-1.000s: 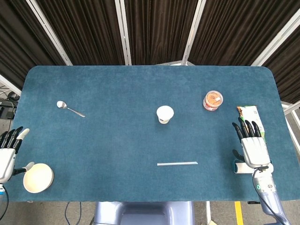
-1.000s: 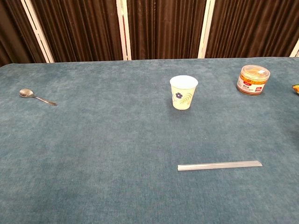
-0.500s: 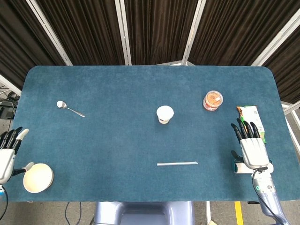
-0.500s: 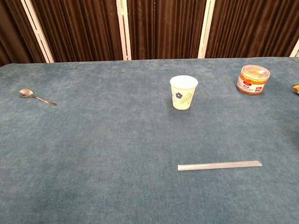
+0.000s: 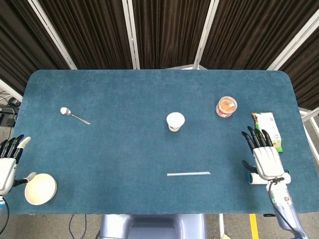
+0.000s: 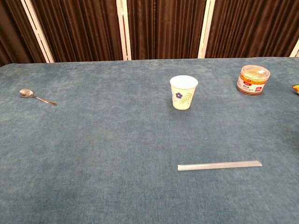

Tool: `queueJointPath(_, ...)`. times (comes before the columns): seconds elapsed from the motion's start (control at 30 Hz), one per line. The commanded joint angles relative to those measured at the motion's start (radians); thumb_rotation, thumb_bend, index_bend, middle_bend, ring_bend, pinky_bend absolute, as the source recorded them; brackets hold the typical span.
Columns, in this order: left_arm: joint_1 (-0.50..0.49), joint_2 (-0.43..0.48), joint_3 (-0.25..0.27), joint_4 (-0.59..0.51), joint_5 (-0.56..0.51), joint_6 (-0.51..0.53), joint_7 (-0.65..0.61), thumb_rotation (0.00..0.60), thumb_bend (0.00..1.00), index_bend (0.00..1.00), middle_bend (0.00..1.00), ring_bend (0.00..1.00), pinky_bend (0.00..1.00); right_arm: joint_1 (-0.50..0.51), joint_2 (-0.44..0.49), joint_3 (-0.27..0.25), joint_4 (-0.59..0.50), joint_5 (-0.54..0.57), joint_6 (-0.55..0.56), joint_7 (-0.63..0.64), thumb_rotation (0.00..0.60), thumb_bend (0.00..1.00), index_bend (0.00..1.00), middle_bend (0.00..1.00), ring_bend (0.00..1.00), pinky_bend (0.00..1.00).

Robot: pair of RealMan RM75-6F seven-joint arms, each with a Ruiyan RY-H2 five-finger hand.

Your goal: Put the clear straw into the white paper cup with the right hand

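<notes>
The clear straw [image 5: 188,174] lies flat on the table [image 5: 124,149], near the white paper cup [image 5: 175,121]. The right hand [image 5: 264,155] is empty, fingers spread, positioned to reach.

The table [image 5: 124,149] is covered in deep teal-blue cloth, with dark brown pleated curtains [image 6: 163,28] and white frame bars [image 6: 122,28] behind it. The cup [image 6: 183,92] is white with a small blue flower and green leaves printed on its side. The straw [image 6: 219,165] is clear, showing pale grey against the cloth. At far right a clear jar [image 6: 252,80] shows orange contents and a red and yellow label. The spoon [image 5: 74,115] at far left is silver. Near left sits a cream bowl [image 5: 40,189]. The packet [image 5: 267,129] at the right is white and green with an orange end. Both the left hand [image 5: 7,164] and right hand [image 5: 264,155] have white palms and black fingers.
</notes>
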Motion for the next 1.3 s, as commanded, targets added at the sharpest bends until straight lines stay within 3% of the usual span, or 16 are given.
queueJointPath(0.03, -0.001, 0.000, 0.000, 0.001, 0.000, -0.001, -0.001, 0.600, 0.17, 0.00, 0.00, 0.00, 0.00, 0.001, -0.006, -0.006, 0.005, -0.047, 0.033, 0.023, 0.600, 0.20, 0.24, 0.68, 0.53, 0.64)
queueJointPath(0.07, -0.001, 0.000, 0.000, 0.001, 0.000, -0.001, -0.001, 0.600, 0.17, 0.00, 0.00, 0.00, 0.00, 0.001, -0.006, -0.009, 0.003, -0.053, 0.035, 0.026, 0.600, 0.19, 0.28, 0.78, 0.62, 0.70)
queueJointPath(0.17, -0.001, 0.000, -0.001, 0.000, -0.001, -0.002, 0.000, 0.600, 0.17, 0.00, 0.00, 0.00, 0.00, 0.004, -0.007, -0.016, -0.016, -0.059, 0.025, 0.008, 0.600, 0.18, 0.37, 0.91, 0.76, 0.77)
queueJointPath(0.33, -0.001, -0.001, -0.001, -0.002, -0.003, -0.001, 0.006, 0.600, 0.17, 0.00, 0.00, 0.00, 0.00, 0.025, -0.017, -0.021, -0.067, -0.060, -0.012, -0.061, 0.600, 0.18, 0.45, 1.00, 0.86, 0.81)
queueJointPath(0.57, 0.000, -0.002, -0.002, -0.001, -0.003, 0.001, 0.009, 0.600, 0.17, 0.00, 0.00, 0.00, 0.00, 0.078, -0.085, -0.029, -0.115, -0.017, -0.129, -0.195, 0.600, 0.21, 0.48, 1.00, 0.87, 0.81)
queueJointPath(0.87, -0.002, -0.001, -0.003, 0.001, -0.004, -0.004, 0.000, 0.600, 0.17, 0.00, 0.00, 0.00, 0.00, 0.116, -0.190, -0.059, -0.099, 0.020, -0.225, -0.255, 0.600, 0.21, 0.49, 1.00, 0.87, 0.81)
queueJointPath(1.3, -0.003, 0.000, -0.002, 0.000, -0.004, -0.005, 0.000, 0.600, 0.17, 0.00, 0.00, 0.00, 0.00, 0.136, -0.309, -0.034, -0.093, 0.135, -0.253, -0.355, 0.600, 0.22, 0.49, 1.00, 0.87, 0.81)
